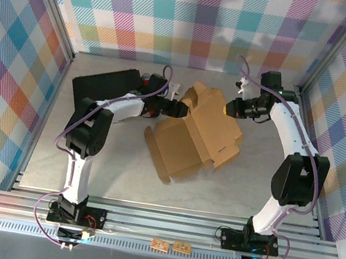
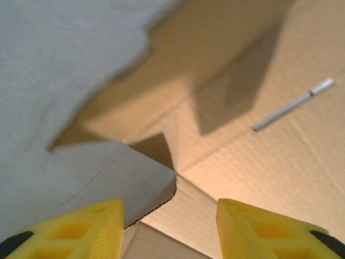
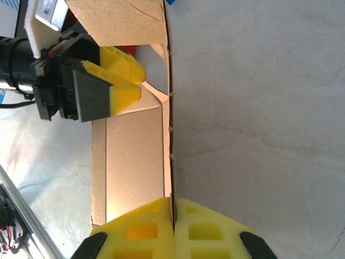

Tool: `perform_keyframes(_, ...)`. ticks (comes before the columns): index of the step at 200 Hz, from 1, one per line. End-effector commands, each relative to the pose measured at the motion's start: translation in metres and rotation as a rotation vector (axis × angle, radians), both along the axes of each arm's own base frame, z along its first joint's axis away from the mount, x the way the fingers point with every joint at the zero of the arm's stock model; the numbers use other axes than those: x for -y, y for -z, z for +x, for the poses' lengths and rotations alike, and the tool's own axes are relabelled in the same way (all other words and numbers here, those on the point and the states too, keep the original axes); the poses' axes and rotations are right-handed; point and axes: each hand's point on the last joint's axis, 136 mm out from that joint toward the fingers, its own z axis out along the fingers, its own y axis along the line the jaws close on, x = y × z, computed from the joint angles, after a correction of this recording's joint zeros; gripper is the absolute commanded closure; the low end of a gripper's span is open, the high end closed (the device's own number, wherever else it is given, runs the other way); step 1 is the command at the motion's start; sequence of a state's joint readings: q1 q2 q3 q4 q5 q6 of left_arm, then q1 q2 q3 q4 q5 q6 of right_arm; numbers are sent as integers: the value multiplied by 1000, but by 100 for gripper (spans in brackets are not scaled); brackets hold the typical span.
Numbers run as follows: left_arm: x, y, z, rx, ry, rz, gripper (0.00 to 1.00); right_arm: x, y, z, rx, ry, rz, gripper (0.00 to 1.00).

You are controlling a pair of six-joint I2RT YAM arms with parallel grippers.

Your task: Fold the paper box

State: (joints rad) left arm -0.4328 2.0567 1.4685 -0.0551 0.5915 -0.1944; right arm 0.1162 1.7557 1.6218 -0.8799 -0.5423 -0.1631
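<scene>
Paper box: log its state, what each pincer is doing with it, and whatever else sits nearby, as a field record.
paper box: brown cardboard, partly folded, some walls raised, other flaps lying spread
location: middle of the table
right pincer: shut on the edge of a raised box wall
left pincer: open, fingers either side of a flap corner, not clamped
other item: black case, flat, at the far left beside the left arm
fold status: unfinished
</scene>
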Motion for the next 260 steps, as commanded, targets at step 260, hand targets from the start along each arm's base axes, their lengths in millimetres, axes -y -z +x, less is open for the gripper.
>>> perform_keyframes(260,-57,-115,-24,57,-211,66,35,-10,-2,-6,334,-248,-321,100)
